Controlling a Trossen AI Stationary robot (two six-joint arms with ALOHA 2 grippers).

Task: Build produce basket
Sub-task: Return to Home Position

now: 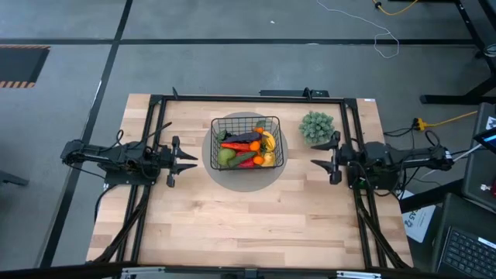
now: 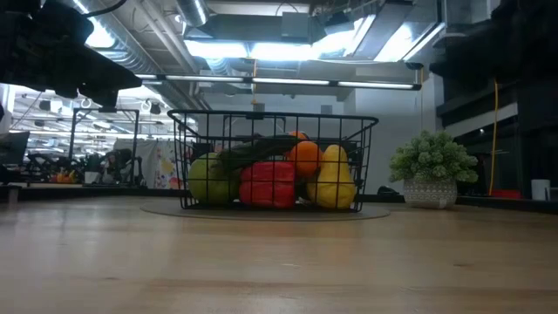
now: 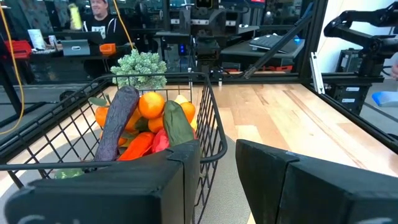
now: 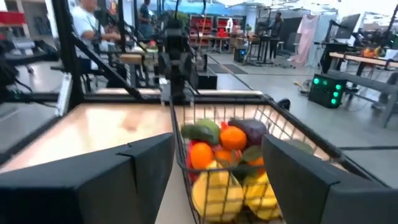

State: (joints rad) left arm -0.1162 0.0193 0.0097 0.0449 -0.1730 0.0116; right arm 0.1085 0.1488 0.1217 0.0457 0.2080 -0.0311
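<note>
While produce [image 1: 246, 149] fills basket [image 1: 276, 125], left tool [image 1: 190, 161], right tool [image 1: 318, 162] gape

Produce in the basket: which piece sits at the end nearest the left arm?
The green apple, round, in the basket's corner toward the left arm; the yellow pieces lie at the opposite end.

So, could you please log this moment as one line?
produce in basket | left hand open, beside basket | right hand open, beside basket
</note>
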